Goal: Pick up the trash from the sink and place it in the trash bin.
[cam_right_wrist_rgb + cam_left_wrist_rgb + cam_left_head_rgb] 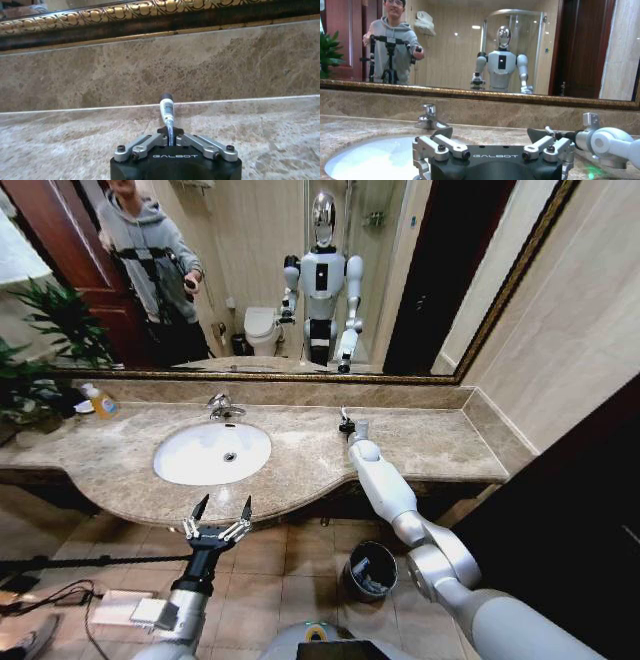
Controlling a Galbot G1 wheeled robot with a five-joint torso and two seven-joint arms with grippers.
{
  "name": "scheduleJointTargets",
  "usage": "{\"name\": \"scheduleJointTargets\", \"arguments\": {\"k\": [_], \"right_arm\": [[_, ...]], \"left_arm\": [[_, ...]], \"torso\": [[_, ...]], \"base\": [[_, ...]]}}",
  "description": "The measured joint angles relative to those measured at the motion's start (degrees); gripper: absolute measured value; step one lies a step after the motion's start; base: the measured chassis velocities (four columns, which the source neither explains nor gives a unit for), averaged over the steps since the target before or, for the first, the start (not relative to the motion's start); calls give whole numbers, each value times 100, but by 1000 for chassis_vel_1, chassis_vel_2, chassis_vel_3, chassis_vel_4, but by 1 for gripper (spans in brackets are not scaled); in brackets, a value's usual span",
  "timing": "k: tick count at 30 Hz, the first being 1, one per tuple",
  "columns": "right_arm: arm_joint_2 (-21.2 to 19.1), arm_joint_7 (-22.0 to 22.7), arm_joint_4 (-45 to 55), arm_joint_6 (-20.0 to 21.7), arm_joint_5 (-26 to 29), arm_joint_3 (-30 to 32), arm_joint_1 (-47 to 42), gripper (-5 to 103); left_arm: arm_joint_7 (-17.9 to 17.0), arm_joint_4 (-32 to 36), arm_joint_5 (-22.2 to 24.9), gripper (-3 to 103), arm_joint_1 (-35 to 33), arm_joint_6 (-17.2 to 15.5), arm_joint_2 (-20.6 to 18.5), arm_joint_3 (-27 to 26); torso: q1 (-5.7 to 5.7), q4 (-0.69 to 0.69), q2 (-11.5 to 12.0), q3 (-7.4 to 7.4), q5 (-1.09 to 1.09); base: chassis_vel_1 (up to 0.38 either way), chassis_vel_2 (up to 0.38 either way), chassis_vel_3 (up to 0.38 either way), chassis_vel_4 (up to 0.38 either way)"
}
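My right gripper is shut on a piece of trash, a small white tube with a dark cap and printed marks that sticks up from between its fingers. In the head view this right gripper hovers low over the marble counter, to the right of the sink. The left gripper stands open in front of the counter's edge, below the basin. From the left wrist, that open left gripper faces the sink and holds nothing. The dark round trash bin stands on the floor under the right arm.
A chrome faucet rises behind the basin. An orange-liquid bottle and a green plant stand at the counter's far left. A gold-framed mirror runs along the back wall. Cables lie on the tiled floor to the left.
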State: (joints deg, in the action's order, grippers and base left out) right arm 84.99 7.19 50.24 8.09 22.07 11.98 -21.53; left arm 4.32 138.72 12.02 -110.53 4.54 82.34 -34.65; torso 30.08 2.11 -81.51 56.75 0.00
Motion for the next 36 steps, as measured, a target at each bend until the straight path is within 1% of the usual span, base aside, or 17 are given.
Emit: {"name": "scheduleJointTargets", "arguments": {"k": [3, 4, 7, 9, 11, 12, 14, 15, 17, 18, 22, 25, 26, 28, 30, 33, 36], "right_arm": [[-238, 26, 785, 134, -14, -36, -407, 3], [-238, 26, 785, 134, -14, -36, -407, 3], [-669, 18, 1755, 101, -103, -100, -917, 3], [-726, 12, 1854, 80, -131, -97, -975, 3], [-1115, -12, 2537, -50, -138, 47, -1380, 3], [-1115, -12, 2537, -50, -138, 47, -1380, 3], [-1422, 16, 3187, -224, 45, 246, -1893, 3], [-1422, 16, 3187, -224, 45, 246, -1893, 3], [-1550, 40, 3751, -257, 127, 495, -2414, 3], [-1595, 97, 4220, -265, 156, 701, -2902, 3], [-1590, 229, 4827, -353, 63, 942, -3529, 3], [-1500, 343, 5715, -562, -194, 1403, -4605, 3], [-1500, 343, 5715, -562, -194, 1403, -4605, 3], [-1343, 367, 6015, -695, -365, 1594, -5205, 3], [-1289, 372, 6061, -732, -428, 1612, -5335, 3], [-1183, 388, 6122, -810, -530, 1597, -5576, 3], [-794, 394, 6137, -1160, -865, 1694, -6263, 3]], "left_arm": [[0, 0, 0, 100, 0, 0, 0, 0], [0, 0, 0, 100, 0, 0, 0, 0], [0, 0, 0, 100, 0, 0, 0, 0], [0, 0, 0, 100, 0, 0, 0, 0], [1, 0, 0, 100, 0, 0, -1, 0], [1, 0, 0, 100, 0, 0, -1, 0], [-2, 0, 0, 100, 0, 0, 0, 0], [-2, 0, 0, 100, 0, 0, 0, 0], [0, 0, 0, 100, 0, 0, 0, 0], [0, 0, 0, 100, 0, 0, 0, 0], [1, 0, 0, 100, 0, 0, -1, 0], [0, 0, 0, 100, 0, 0, 0, 0], [0, 0, 0, 100, 0, 0, 0, 0], [1, 0, 0, 100, 0, 0, 0, 0], [1, 0, 0, 100, 0, 0, -1, 0], [1, 0, 0, 100, 0, 0, 0, 0], [1, 0, 0, 100, 0, 0, 0, 0]], "torso": [[0, -1, 0, 1, 0], [0, -1, 0, 1, 0], [0, 0, 0, 0, 1], [-1, -1, 0, 0, 1], [0, -1, 0, 0, 1], [0, -1, 0, 0, 1], [0, 0, 0, 0, 2], [0, 0, 0, 0, 2], [0, -1, 0, 0, 1], [-1, -2, 0, -1, 2], [-1, -1, 0, -1, 3], [-1, -1, -1, -1, 0], [-1, -1, -1, -1, 0], [-1, -3, -1, -1, 1], [-2, -3, -1, -1, 1], [-1, 1, -1, -1, 0], [0, -1, -1, 0, -1]], "base": [[0, 0, 0, 0], [0, 0, 0, 0], [0, 0, 0, 0], [0, 0, 0, 0], [0, 0, 0, 0], [0, 0, 0, 0], [0, 0, 0, 0], [0, 0, 0, 0], [0, 0, 0, 0], [0, 0, 0, 0], [0, 0, 0, 0], [0, 0, 0, 0], [0, 0, 0, 0], [0, 0, 0, 0], [0, 0, 0, 0], [0, 0, 0, 0], [0, 0, 0, 0]]}}
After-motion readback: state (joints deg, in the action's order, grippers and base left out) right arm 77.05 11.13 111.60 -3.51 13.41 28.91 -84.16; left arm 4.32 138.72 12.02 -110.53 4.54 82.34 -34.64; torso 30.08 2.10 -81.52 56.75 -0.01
